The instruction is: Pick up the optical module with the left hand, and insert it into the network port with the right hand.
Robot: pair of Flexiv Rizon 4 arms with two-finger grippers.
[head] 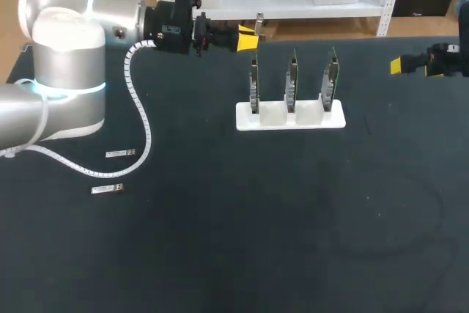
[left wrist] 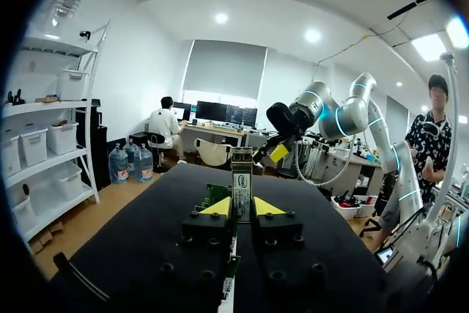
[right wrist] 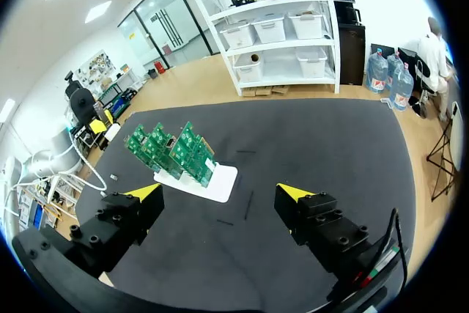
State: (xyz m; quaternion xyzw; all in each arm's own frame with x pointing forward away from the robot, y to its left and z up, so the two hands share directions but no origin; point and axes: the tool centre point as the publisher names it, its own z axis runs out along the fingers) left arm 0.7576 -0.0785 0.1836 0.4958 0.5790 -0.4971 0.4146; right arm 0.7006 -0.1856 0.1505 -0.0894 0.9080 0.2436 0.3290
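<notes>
My left gripper (head: 248, 39) hangs above the table's back edge, just left of the boards, shut on a slim silver optical module (head: 259, 23) that sticks out past its yellow tips. In the left wrist view the module (left wrist: 242, 190) stands upright between the fingers of that gripper (left wrist: 242, 209). Three green network cards (head: 292, 82) stand upright in a white holder (head: 290, 117). My right gripper (head: 400, 65) hovers at the far right, open and with nothing in it. Seen from the right wrist, this gripper (right wrist: 220, 194) faces the cards (right wrist: 170, 152) from a distance.
Two spare silver modules (head: 121, 153) (head: 108, 189) lie flat on the black table at the left, near my left arm's white cable (head: 139, 119). The white holder's base (right wrist: 214, 183) sits mid-table, with bare black surface all round it.
</notes>
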